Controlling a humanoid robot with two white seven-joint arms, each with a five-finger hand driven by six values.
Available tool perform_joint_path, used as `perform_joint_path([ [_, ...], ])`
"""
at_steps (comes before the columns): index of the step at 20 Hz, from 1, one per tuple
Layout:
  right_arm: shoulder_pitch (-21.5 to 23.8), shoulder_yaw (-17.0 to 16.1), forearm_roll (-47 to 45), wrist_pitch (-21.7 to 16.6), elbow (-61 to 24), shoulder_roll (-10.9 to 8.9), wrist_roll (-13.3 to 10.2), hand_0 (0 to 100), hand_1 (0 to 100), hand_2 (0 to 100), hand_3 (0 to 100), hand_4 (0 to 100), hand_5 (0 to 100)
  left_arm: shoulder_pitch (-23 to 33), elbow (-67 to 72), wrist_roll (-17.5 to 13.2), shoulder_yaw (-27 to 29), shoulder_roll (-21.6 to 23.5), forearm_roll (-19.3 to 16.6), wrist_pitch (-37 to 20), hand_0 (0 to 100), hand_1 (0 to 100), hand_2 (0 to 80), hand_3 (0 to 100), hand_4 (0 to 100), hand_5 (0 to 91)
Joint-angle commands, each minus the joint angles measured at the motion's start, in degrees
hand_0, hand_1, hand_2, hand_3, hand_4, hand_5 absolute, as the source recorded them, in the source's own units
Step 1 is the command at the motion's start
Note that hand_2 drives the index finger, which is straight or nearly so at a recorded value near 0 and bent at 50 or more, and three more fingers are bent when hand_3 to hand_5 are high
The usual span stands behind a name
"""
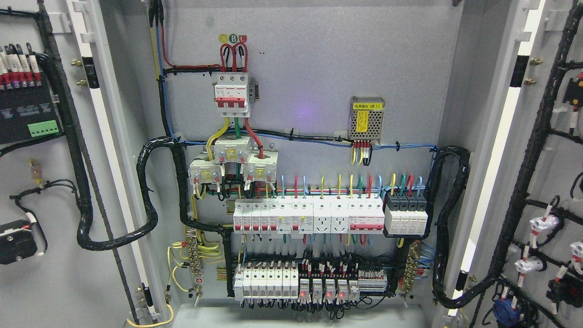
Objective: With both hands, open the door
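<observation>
Grey cabinet backplate (309, 59) fills the view, packed with breakers (273, 216) and wiring. Both doors stand swung wide: left door (41, 173), right door (546, 182). Neither hand shows.

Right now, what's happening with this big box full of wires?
Nothing is being handled at the moment: no robot hands show in the head view. The electrical cabinet's two doors already stand wide open, the left door and the right door swung out to the sides. Inside you can see the main breaker up top, a row of circuit breakers below it, and a small power supply.
</observation>
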Motion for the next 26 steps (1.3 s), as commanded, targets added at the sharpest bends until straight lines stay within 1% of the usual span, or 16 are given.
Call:
perform_joint_path([
  [1,0.00,-3.21,-0.07,-0.17,1.90,3.42,0.03,0,0,0,0,0,0,-1.51,11.47,0.14,0.15,8.07,1.01,-51.08,0,0,0.0,0,0,0.0],
  [3,0.00,-3.47,-0.07,-0.18,1.90,3.42,0.03,0,0,0,0,0,0,-1.51,11.12,1.02,-2.49,8.07,1.01,-51.16,0,0,0.0,0,0,0.0],
  [6,0.00,-2.95,-0.07,-0.18,1.63,3.34,0.11,0,0,0,0,0,0,-0.73,7.62,1.46,-3.90,7.90,0.93,-51.16,0,0,0.0,0,0,0.0],
  [8,0.09,-2.51,0.02,-0.18,1.20,3.34,0.11,0,0,0,0,0,0,2.16,2.27,1.46,-5.13,7.37,0.92,-51.16,0,0,0.0,0,0,0.0],
  [10,0.17,-1.90,0.02,-0.18,0.06,3.25,0.11,0,0,0,0,0,0,6.73,-5.19,1.46,-5.05,6.58,0.84,-51.16,0,0,0.0,0,0,0.0],
  [12,1.05,0.03,0.11,-0.26,-1.79,2.64,0.20,0,0,0,0,0,0,10.16,-12.49,1.46,-4.87,3.25,0.57,-51.16,0,0,0.0,0,0,0.0],
  [14,2.54,2.57,0.20,-0.35,-3.89,2.28,0.20,0,0,0,0,0,0,12.80,-18.21,1.20,-5.05,1.14,0.14,-51.16,0,0,0.0,0,0,0.0],
  [16,3.07,6.61,0.20,-0.53,-5.92,2.11,0.20,0,0,0,0,0,0,15.44,-22.79,1.20,-5.22,-0.18,-0.74,-51.16,0,0,0.0,0,0,0.0],
  [18,3.08,9.52,0.37,-0.53,-7.15,1.84,0.46,0,0,0,0,0,0,17.02,-26.05,1.20,-5.49,-2.46,-2.93,-51.16,0,0,0.0,0,0,0.0],
  [20,2.99,12.24,0.55,-0.61,-7.33,0.62,0.55,0,0,0,0,0,0,17.65,-28.68,1.20,-7.15,-4.66,-5.74,-51.16,0,0,0.0,0,0,0.0],
  [21,3.08,13.56,0.55,-0.62,-7.33,-0.08,0.64,0,0,0,0,0,0,17.65,-29.39,1.11,-8.72,-5.46,-7.84,-51.16,0,0,0.0,0,0,0.0],
  [22,3.08,15.32,0.55,-0.62,-7.33,-0.96,0.64,0,0,0,0,0,0,17.65,-29.75,1.11,-10.48,-6.51,-10.39,-51.16,0,0,0.0,0,0,0.0],
  [24,3.95,20.49,0.90,-0.62,-6.98,-2.81,0.55,0,0,0,0,0,0,17.47,-29.58,0.85,-15.22,-9.49,-17.06,-51.16,0,0,0.0,0,0,0.0],
  [25,5.09,23.04,1.07,-0.53,-6.63,-3.42,0.55,0,0,0,0,0,0,17.39,-29.14,0.59,-18.72,-11.51,-20.49,-51.16,0,0,0.0,0,0,0.0],
  [26,6.05,25.59,1.16,-0.44,-5.85,-3.52,0.55,0,0,0,0,0,0,17.56,-28.35,0.06,-21.80,-13.62,-23.48,-51.16,0,0,0.0,0,0,0.0],
])
